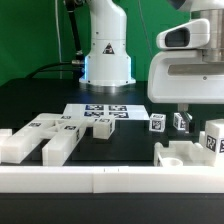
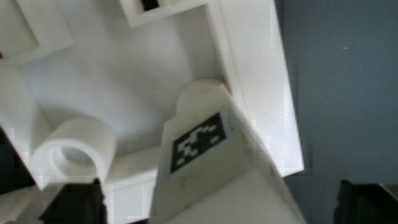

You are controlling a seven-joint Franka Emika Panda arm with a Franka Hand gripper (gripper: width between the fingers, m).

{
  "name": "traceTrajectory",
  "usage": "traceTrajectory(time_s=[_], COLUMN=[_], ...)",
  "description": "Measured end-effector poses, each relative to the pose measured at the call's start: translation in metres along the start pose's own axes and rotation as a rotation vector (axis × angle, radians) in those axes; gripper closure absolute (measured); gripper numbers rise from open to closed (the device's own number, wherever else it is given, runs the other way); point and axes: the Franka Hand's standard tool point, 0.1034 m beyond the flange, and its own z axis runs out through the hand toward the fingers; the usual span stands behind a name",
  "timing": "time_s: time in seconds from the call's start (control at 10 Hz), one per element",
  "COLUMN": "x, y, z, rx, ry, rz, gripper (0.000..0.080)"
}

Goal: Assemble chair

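Observation:
Several white chair parts lie on the black table. Two long blocks [image 1: 58, 141] and a short tagged block [image 1: 100, 127] lie at the exterior view's left. A small tagged piece [image 1: 157, 123] stands mid-right. A large slotted part [image 1: 183, 156] with a tagged upright [image 1: 213, 138] lies at the right. My gripper [image 1: 184, 123] hangs just above and behind this part. In the wrist view the gripper [image 2: 214, 208] is open. Its dark fingers [image 2: 64, 204] stand wide on either side of a white part [image 2: 249, 90] with a tag [image 2: 199, 140] and a round peg [image 2: 71, 152], not gripping it.
The marker board [image 1: 97, 112] lies flat at the table's middle, in front of the robot base [image 1: 106, 55]. A long white border rail [image 1: 100, 181] runs along the front edge. A green backdrop stands behind.

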Motion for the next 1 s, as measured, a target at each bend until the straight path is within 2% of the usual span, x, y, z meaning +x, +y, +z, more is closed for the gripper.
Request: traceTrajectory(time_s=[0.3, 0.7, 0.9, 1.0], x=[0.0001, 0.0001, 0.0002, 0.0001], y=[0.0003, 0.0007, 0.0012, 0.0012], z=[0.0000, 0.0001, 0.0002, 0.0002], rx=[-0.001, -0.015, -0.015, -0.015], ry=[0.000, 0.001, 0.001, 0.001], rz=[-0.183, -0.435, -0.418, -0.400], gripper=[0.0150, 0.0150, 0.0411, 0.0411])
